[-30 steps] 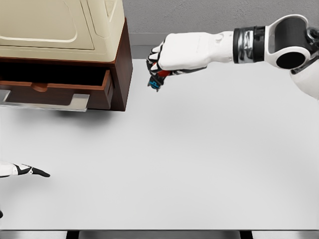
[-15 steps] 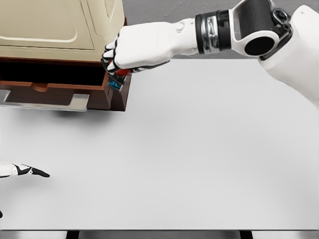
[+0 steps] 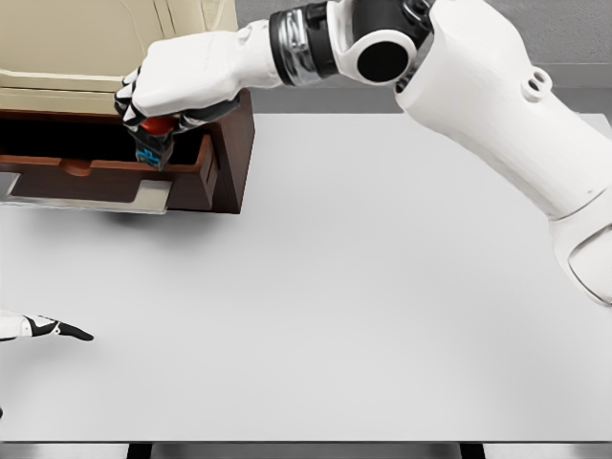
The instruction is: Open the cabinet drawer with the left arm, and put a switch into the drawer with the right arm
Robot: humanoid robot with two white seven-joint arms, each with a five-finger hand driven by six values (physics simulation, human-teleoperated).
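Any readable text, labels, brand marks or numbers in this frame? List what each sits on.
None readable in the head view.
Switch in the right robot hand: red and blue parts, no legible marking.
Cabinet, its open drawer and cream top: plain surfaces, no lettering.
White table: blank.
Robot arms and the left robot hand at the lower left edge: no logos or numbers visible.

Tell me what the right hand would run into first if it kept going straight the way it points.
The right hand, holding the switch, points left over the open drawer. Likely first contact is the cabinet behind the drawer opening, though depth is unclear.
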